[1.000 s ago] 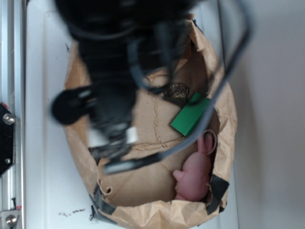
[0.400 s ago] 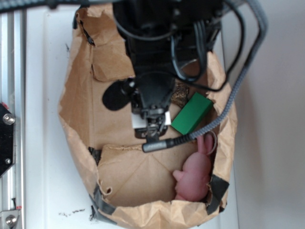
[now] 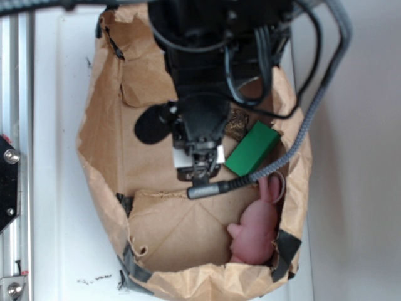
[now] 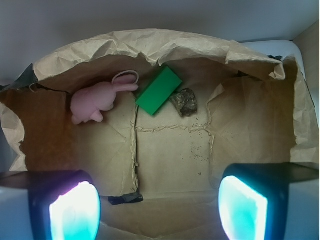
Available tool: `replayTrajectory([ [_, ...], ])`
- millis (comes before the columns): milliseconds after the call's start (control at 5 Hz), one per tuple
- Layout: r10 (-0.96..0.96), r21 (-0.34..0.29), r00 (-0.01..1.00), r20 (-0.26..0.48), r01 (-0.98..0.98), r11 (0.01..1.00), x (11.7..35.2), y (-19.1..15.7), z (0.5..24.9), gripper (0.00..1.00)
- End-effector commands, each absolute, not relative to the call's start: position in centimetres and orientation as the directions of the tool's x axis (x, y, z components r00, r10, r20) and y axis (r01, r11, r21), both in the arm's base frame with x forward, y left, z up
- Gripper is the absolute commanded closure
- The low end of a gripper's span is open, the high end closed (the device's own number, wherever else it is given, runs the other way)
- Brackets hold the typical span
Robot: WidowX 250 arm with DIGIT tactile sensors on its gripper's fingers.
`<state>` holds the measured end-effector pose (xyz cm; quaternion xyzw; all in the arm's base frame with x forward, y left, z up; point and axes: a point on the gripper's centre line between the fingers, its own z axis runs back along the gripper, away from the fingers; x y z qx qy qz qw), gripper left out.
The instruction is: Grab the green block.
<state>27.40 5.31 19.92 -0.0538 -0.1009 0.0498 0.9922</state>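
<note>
While jaws gape, green block [image 4: 158,91] lies unmarked beside pink bunny [image 4: 97,100].

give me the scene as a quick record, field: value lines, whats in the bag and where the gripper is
container: brown paper bag, open top
target: green block, on the bag floor near the far wall
left of block: pink plush bunny, ear close to the block
right of block: dark lumpy object
gripper: open, above the bag floor, apart from the block
held: nothing
</note>
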Motion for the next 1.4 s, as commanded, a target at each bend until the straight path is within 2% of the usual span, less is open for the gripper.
replayTrajectory([
  [0,0.293,-0.177,0.938,0.185,-0.261,0.949,29.0,4.4,18.0,0.00],
  [200,0.389,-0.235,0.892,0.230,-0.337,0.912,30.0,3.6,16.4,0.00],
  [400,0.449,-0.271,0.861,0.238,-0.385,0.882,30.5,2.9,15.3,0.00],
  [600,0.454,-0.242,0.850,0.265,-0.397,0.885,30.3,3.3,13.8,0.00],
  [800,0.575,-0.295,0.775,0.261,-0.503,0.812,31.0,3.8,13.4,0.00],
  [1200,0.575,-0.295,0.775,0.261,-0.503,0.812,31.0,3.8,13.4,0.00],
])
